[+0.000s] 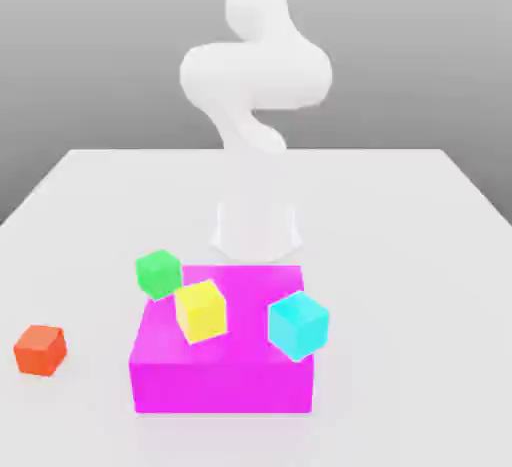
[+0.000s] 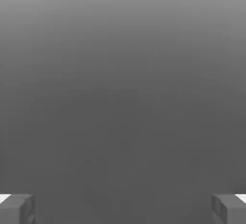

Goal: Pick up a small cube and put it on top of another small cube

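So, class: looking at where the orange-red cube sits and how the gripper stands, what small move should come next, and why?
Probably swing the open gripper out over the orange-red cube. That cube sits alone on the table, toward the exterior view's left, apart from the magenta block, and nothing lies between the fingers.

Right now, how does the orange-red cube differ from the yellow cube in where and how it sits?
The orange-red cube lies flat on the white table, alone at the exterior view's left; the yellow cube is over the big magenta block, close to the green cube. The orange-red cube looks square to the table; the yellow cube appears tilted. Both are plain, small and about equal in size.
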